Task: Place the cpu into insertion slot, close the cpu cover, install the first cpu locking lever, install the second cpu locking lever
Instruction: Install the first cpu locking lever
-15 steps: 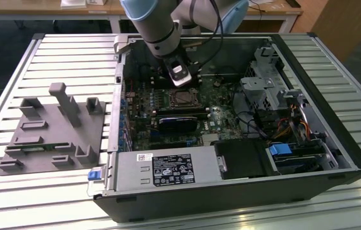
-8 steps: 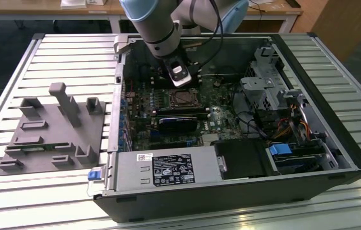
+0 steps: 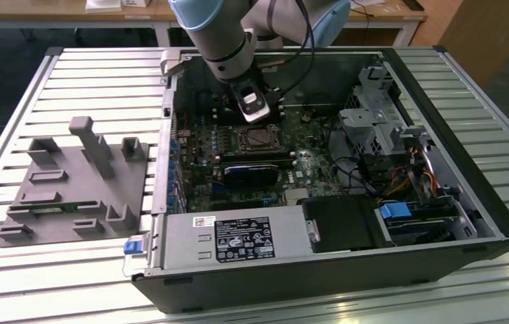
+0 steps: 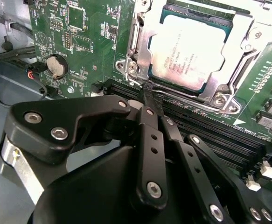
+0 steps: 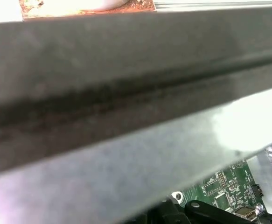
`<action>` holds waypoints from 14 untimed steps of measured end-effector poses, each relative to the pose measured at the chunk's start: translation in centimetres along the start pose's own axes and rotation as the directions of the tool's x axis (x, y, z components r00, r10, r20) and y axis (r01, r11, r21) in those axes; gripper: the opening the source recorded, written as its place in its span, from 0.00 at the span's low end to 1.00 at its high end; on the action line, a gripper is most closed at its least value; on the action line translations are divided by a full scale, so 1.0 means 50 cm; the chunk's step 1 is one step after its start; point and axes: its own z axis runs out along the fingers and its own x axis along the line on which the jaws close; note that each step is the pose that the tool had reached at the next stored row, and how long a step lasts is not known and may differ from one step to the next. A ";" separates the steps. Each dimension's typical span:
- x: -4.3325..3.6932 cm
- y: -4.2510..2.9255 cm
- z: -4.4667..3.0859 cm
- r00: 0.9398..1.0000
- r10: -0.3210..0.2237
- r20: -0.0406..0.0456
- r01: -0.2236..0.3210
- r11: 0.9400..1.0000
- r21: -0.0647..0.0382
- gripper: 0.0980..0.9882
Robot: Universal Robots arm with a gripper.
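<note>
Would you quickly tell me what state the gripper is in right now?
Gripper: closed, holding nothing visible, tips beside the cpu cover.

Inventory, by count.
- Slatted table [image 3: 38, 283]: one.
- Computer case [image 3: 327, 273]: one, lying open on the table.
- Grey fixture [image 3: 65, 192]: one, on the table at the exterior view's left of the case.
- Robot arm [image 3: 219, 34]: one, at the far side.
- Gripper [image 4: 149, 91]: one.
- Motherboard [image 3: 198, 172]: one.
- Insertion slot [image 3: 256, 138]: one.
- Cpu [image 4: 191, 51]: one, in the second wrist view.
- Cpu cover [image 4: 244, 39]: one.
- Coin battery [image 4: 56, 65]: one.
- Silver power supply box [image 3: 227, 239]: one, at the case's near side.
</note>
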 end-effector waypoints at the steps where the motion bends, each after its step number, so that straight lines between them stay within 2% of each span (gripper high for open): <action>1: 0.000 0.000 0.000 1.000 0.000 0.000 0.000 1.000 0.001 0.00; 14: -0.002 -0.004 -0.001 1.000 -0.002 0.001 0.002 1.000 0.006 0.00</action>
